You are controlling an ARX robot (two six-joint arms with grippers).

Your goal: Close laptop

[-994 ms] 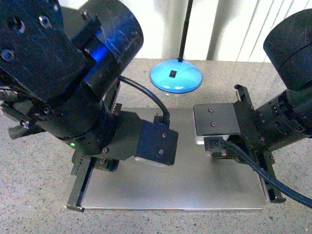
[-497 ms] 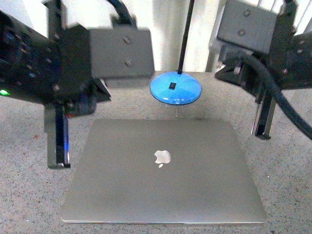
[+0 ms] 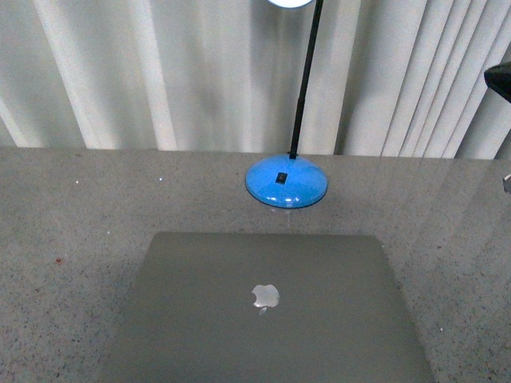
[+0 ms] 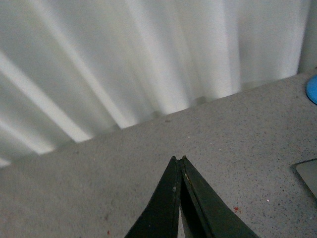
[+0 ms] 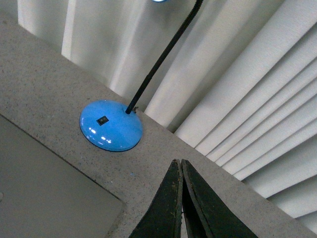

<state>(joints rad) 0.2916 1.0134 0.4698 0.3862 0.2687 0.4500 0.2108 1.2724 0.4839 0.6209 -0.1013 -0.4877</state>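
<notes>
STATUS: LAPTOP SHUT

Slim grey-silver metal laptop (image 3: 319, 327) lies flat, lid down, logo up, on the speckled grey stone table (image 3: 72, 231), just in front of the round blue lamp base (image 3: 287, 181). Task looks complete; no step left. Left gripper (image 4: 178, 159) & right gripper (image 5: 177, 162): tips pressed together, holding nothing, clear of the laptop.

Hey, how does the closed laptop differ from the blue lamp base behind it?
Colour: the laptop is matte grey-silver, the lamp base glossy blue. Shape: the laptop is a flat rectangle, the lamp base a round low dome. Size: the laptop covers far more table than the lamp base. A black stem rises from the lamp base; the laptop lies shut and flat. Both rest on the speckled table, apart.
</notes>
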